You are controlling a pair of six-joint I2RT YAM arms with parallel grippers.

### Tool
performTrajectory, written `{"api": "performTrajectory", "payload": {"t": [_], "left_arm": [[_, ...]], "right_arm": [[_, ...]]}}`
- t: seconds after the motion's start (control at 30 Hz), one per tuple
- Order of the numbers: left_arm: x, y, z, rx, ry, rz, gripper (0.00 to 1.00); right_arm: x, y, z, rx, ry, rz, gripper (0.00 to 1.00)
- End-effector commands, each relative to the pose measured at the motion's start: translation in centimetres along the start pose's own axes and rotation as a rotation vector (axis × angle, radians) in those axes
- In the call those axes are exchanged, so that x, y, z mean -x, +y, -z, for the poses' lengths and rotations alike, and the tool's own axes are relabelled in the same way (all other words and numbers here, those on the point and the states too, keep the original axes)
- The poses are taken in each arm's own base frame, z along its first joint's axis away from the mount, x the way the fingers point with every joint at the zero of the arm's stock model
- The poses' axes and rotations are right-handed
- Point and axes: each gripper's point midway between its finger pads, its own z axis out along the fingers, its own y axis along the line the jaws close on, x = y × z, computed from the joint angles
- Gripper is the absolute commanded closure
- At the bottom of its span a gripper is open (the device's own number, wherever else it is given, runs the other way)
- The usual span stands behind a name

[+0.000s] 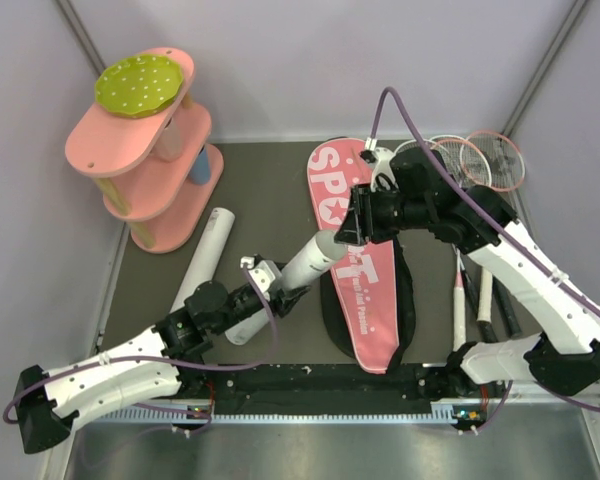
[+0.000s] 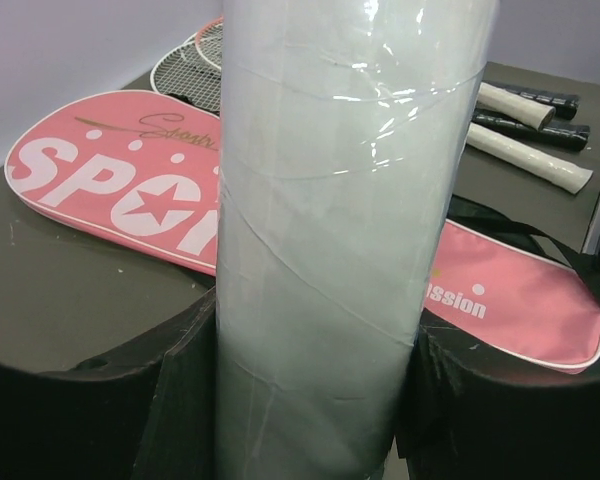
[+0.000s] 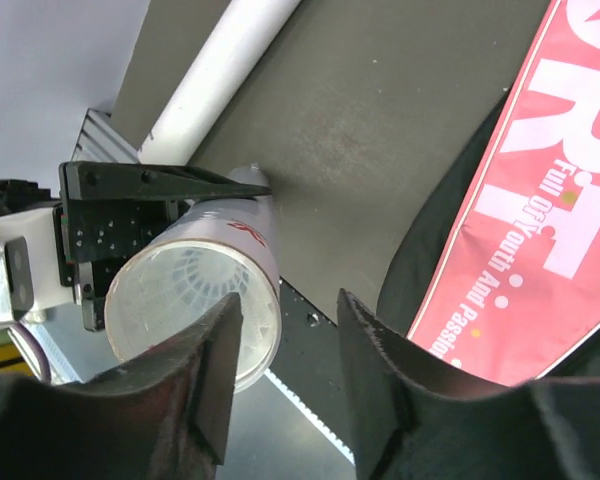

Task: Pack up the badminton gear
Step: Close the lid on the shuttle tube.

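Pink shelf (image 1: 145, 180) at desk's (image 1: 270, 190) far left corner, second tube (image 1: 205, 255) beside it. Rackets (image 1: 485, 160) along right edge. Bag (image 1: 375, 300) mid-desk. Your left pincer (image 1: 265, 290) clamped on tube (image 1: 305, 265). Your right pincer (image 1: 352, 228) apart at tube's open end; contact unclear.

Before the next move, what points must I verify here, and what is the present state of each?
1. The left claw clamps the held tube from both sides: ok.
2. The right claw is open, with nothing in it: ok.
3. The open end of the held tube faces the right claw: ok.
4. The held tube is full: cannot tell; only white feathers show inside.
5. The pink bag is unzipped for packing: cannot tell.
6. The rackets are packed: not ok, they lie beside the pink bag.
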Motion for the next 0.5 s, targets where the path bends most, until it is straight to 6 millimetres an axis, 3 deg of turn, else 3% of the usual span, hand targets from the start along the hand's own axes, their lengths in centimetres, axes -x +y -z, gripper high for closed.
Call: {"api": "performTrajectory", "payload": {"t": [0.0,0.1,0.2,0.33,0.47], "left_arm": [[1.6,0.6,-0.2,0.026,-0.038,-0.026,0.92],[1.4,0.5,-0.2,0.021,-0.032,-0.028,0.92],[1.5,0.4,-0.3,0.015,-0.036,-0.026,0.92],[1.7,0.1,-0.1,0.002,-0.055,-0.025,0.92],[1.6,-0.3,0.3,-0.018,-0.087,-0.011,0.93]], "right_arm": [[-0.8,-0.6,0.4,-0.018,0.018,-0.009,0.62],[-1.2,-0.6,0.1,-0.009,0.030,-0.011,0.76],[-1.1,-1.2,0.3,-0.034,0.002,-0.008,0.99],[-0.1,-1.5,1.2,-0.045,-0.080,0.040,1.00],[1.4,-1.1,4.1,0.037,-0.227,0.049,1.00]]}}
